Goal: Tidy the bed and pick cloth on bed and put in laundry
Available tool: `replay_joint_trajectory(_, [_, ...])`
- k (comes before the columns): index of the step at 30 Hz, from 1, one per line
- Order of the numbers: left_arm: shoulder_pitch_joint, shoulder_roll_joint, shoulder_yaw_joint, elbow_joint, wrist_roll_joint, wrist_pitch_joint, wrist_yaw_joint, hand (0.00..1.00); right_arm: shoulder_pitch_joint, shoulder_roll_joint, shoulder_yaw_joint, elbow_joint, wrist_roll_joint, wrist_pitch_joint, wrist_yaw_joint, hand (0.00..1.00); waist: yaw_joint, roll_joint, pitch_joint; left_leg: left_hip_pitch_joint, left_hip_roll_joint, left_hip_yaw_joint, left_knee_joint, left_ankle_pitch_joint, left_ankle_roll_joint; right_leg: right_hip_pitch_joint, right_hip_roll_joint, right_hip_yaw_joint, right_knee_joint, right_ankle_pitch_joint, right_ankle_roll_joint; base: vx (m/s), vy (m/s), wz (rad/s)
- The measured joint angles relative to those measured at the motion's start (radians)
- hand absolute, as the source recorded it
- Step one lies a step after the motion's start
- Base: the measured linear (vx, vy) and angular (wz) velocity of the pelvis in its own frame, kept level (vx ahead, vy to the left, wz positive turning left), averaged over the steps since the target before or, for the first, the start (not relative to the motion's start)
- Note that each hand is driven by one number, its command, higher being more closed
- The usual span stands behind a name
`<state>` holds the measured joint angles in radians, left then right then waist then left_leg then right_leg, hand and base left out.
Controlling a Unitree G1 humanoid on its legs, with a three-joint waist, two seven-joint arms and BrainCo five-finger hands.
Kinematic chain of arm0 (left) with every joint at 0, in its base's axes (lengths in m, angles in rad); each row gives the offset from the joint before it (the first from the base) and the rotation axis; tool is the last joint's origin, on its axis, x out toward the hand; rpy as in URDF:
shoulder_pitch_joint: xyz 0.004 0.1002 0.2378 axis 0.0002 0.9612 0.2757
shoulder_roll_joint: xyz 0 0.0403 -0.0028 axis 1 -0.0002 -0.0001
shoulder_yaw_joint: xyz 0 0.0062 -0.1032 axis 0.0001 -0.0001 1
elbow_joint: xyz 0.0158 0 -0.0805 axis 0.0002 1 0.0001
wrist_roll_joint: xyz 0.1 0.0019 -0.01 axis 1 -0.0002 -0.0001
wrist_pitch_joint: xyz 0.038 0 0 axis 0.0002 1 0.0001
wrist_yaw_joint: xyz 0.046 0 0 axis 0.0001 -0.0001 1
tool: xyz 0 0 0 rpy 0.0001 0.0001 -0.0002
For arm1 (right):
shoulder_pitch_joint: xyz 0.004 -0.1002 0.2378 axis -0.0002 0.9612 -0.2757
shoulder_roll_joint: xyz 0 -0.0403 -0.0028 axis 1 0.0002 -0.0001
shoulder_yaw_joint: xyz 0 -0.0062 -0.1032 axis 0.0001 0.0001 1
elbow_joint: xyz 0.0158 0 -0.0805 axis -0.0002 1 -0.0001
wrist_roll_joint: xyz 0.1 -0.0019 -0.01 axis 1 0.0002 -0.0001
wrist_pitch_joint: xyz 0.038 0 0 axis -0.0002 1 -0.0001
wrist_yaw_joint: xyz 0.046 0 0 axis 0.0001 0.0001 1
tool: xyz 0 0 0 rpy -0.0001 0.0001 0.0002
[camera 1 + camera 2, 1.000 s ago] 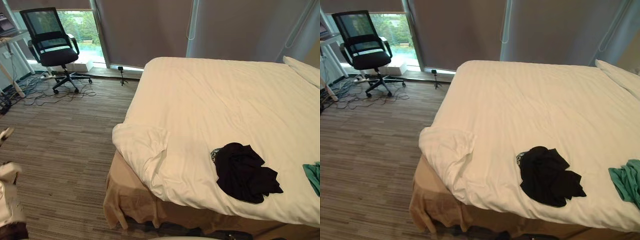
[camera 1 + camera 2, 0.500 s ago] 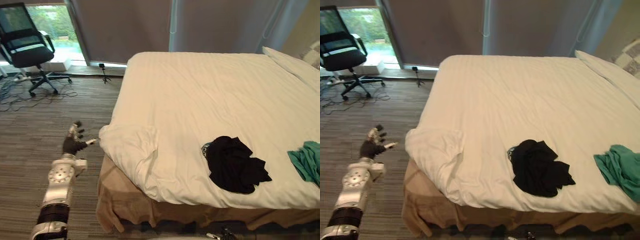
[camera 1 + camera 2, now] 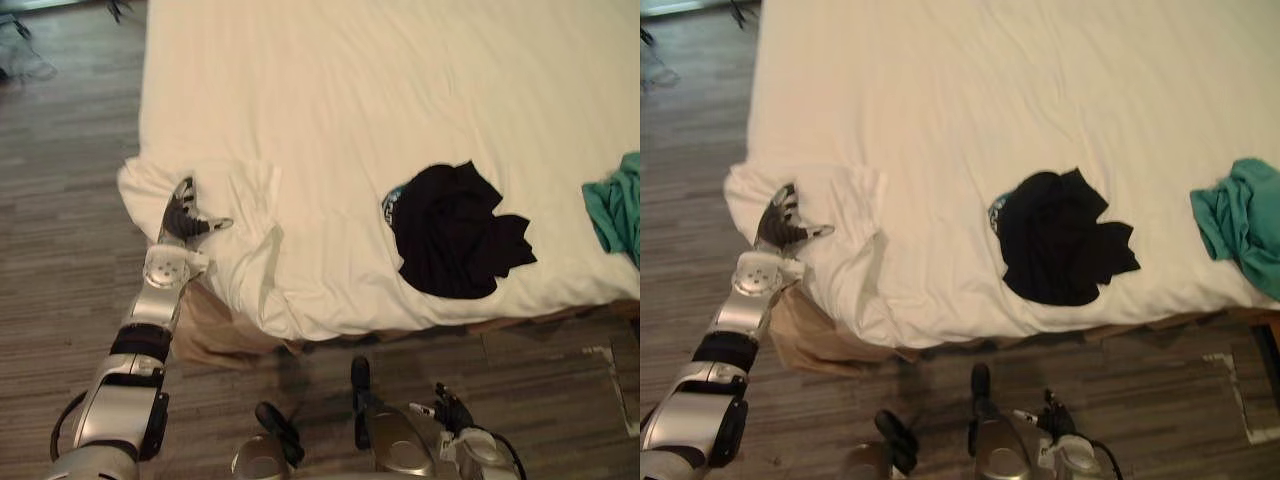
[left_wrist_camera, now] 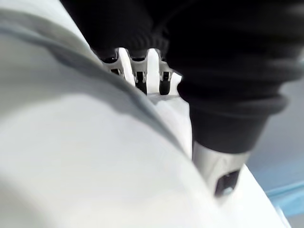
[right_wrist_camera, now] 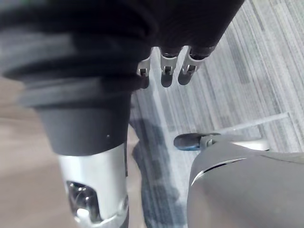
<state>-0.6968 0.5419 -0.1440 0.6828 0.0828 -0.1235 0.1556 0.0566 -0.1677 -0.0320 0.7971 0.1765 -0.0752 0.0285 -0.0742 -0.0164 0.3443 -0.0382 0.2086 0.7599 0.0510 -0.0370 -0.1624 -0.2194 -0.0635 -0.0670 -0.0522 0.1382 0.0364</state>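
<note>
Head view first: your left hand (image 3: 186, 214) rests on the folded corner of the white blanket (image 3: 330, 90). It is spread out flat and holds nothing. The black cloth (image 3: 448, 234) lies on the blanket, well off to that hand's right, near the front edge. A green cloth (image 3: 616, 203) sits farther right. Your right hand (image 3: 452, 408) hangs low over the floor (image 3: 50, 260), far from both cloths.

Left wrist view: straight fingers (image 4: 153, 64) lie on the white blanket.

Right wrist view: loose fingers (image 5: 164, 71) hold nothing above the floor.
</note>
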Motion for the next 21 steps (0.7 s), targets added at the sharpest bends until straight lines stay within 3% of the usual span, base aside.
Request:
replay_joint_trajectory(6, [-0.074,0.008,-0.102,0.000,0.111,-0.017,0.020,1.00,-0.013,0.001,0.040,-0.001,0.003,-0.007,-0.001,0.00,0.001,-0.012,0.015,-0.017,-0.004,0.000,0.001,0.002,0.010,-0.010,-0.005,0.027,-0.015,0.025,0.026,-0.05,0.001,0.01])
replay_joint_trajectory(13, [-0.081,0.012,-0.150,0.038,0.254,0.068,-0.056,1.00,-0.046,0.000,0.040,0.000,0.021,-0.007,-0.003,0.00,0.001,-0.013,0.021,-0.007,-0.025,0.003,-0.009,0.001,0.021,-0.003,-0.021,0.037,-0.023,0.043,0.042,-0.03,0.024,-0.01])
replay_joint_trajectory(16, [-0.013,0.012,-0.137,0.044,0.269,0.081,-0.067,1.00,-0.042,0.000,0.038,0.004,0.020,-0.005,-0.008,0.00,0.001,-0.007,0.017,0.035,-0.032,0.017,-0.015,0.001,0.020,0.033,-0.025,0.027,-0.024,0.043,0.042,-0.01,0.031,-0.07])
replay_joint_trajectory(19, [0.111,-0.029,-0.050,0.041,0.266,0.078,-0.067,1.00,-0.021,-0.004,0.034,0.008,0.016,0.011,-0.010,0.00,-0.001,0.013,-0.004,0.075,-0.035,0.005,-0.025,0.001,0.020,0.077,-0.026,0.012,-0.025,0.035,0.048,-0.02,0.009,0.07])
replay_joint_trajectory(21, [0.215,-0.062,0.001,0.041,0.265,0.062,-0.053,1.00,0.008,-0.009,0.023,0.041,-0.016,0.034,-0.009,0.00,-0.001,0.025,-0.049,0.092,-0.047,-0.031,-0.049,0.001,0.020,0.108,-0.034,-0.029,-0.026,-0.004,0.041,-0.01,-0.017,0.34])
